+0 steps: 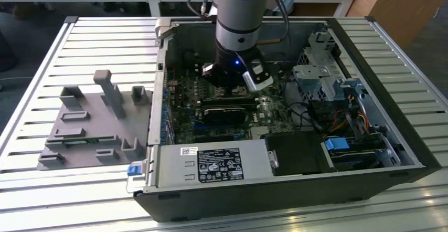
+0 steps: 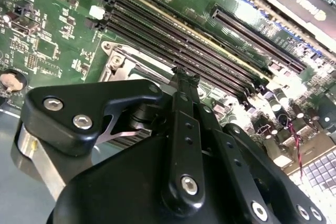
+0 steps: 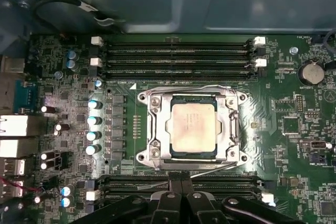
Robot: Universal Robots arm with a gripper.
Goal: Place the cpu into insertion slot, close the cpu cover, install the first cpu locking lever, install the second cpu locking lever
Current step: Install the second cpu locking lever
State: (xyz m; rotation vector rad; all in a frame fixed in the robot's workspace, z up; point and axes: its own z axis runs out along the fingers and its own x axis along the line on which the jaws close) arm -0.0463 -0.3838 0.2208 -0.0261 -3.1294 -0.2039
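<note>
The cpu [image 3: 192,128] is already sitting in the insertion slot [image 3: 169,129], under the closed cpu cover [image 3: 231,124]; the gripper [image 3: 181,186] is hovering clenched, empty, beside it; the locking levers seem in hand, needing precise pressing.

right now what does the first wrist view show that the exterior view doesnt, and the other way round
First wrist view: the cpu seated in the insertion slot, with the cpu cover closed flat around it, and a coin cell on the board.

Exterior view: the whole computer case lying open on a slatted table, a grey fixture tray to the exterior view's left, and the labelled silver box.

Both: the green circuit board and the gripper, low over the board in the case.
</note>
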